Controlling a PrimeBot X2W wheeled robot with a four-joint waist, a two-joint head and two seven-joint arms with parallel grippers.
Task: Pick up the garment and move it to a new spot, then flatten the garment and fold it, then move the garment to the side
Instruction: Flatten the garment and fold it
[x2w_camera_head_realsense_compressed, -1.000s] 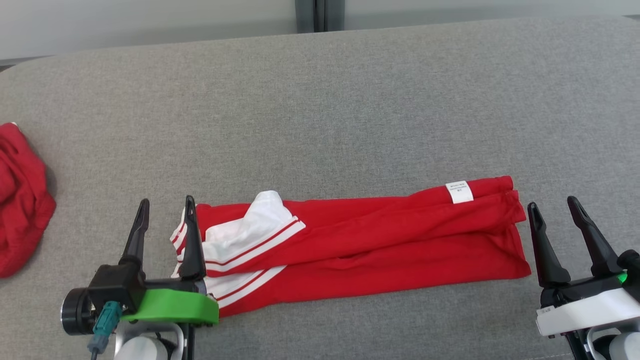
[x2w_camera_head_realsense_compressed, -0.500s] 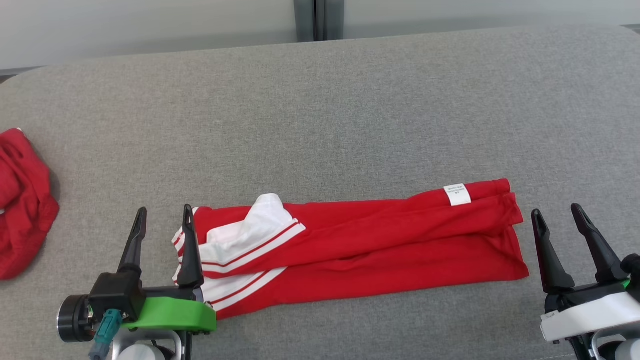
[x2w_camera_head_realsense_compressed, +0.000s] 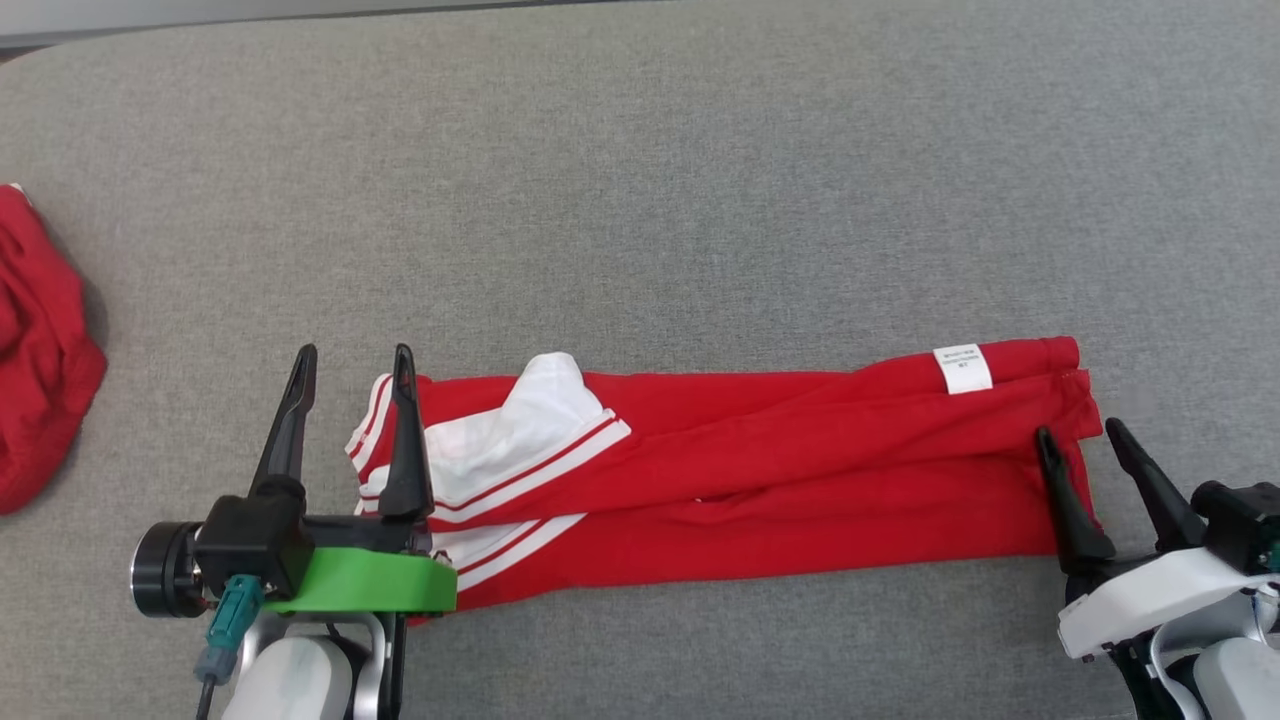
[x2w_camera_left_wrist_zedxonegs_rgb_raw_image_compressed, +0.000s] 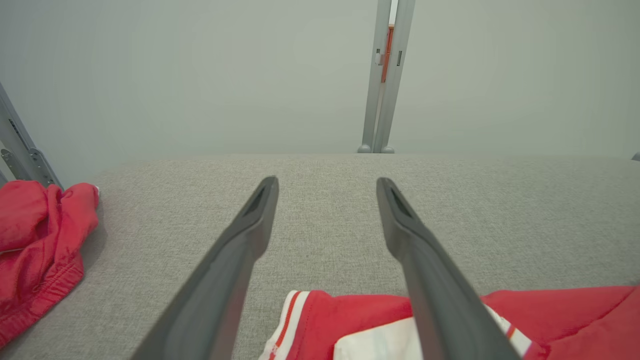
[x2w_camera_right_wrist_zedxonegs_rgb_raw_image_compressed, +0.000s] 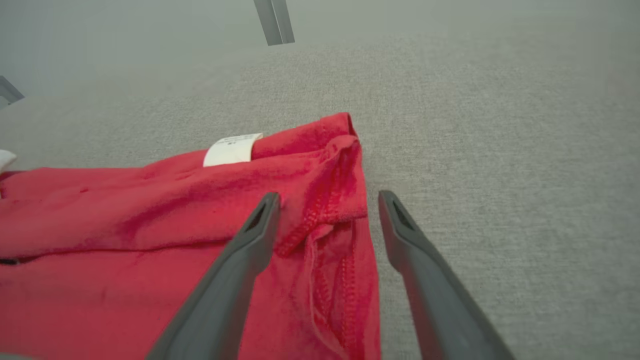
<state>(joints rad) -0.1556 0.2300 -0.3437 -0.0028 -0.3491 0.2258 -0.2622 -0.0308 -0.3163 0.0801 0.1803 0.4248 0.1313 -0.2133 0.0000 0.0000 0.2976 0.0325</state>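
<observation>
1. Lying as a long folded strip, the red shirt (x2w_camera_head_realsense_compressed: 760, 470) runs left to right across the near part of the grey worktop (x2w_camera_head_realsense_compressed: 640, 200).
2. The left hand (x2w_camera_head_realsense_compressed: 355, 352), fingers spread and empty, straddles the edge at the white-striped sleeve (x2w_camera_head_realsense_compressed: 500, 450).
3. The right hand (x2w_camera_head_realsense_compressed: 1078, 430), likewise spread and empty, straddles the hem (x2w_camera_head_realsense_compressed: 1075, 400); each arm is nearest its own end.

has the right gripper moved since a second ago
Yes. Right gripper has shifted left against the folded red garment, one finger now over its hem.
</observation>
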